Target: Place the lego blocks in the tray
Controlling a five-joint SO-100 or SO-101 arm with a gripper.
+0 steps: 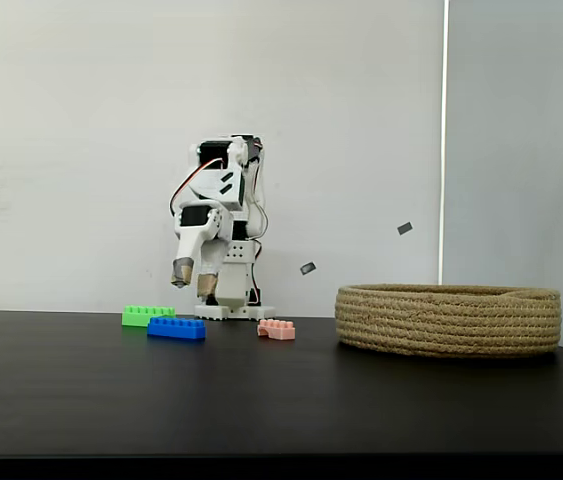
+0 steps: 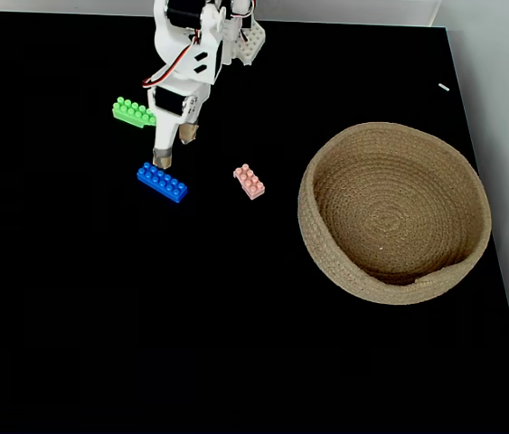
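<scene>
Gripper spread, empty, hovering just above blue brick. Green brick left beside arm, pink brick right of blue; tray far right on desk, empty. Probably light, stiff, slick: best pinched across long flat sides.

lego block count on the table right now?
3, all on the table, none in the tray. Green block sits beside the arm, blue block just below the open pincer, pink block between blue and the tray.
</scene>
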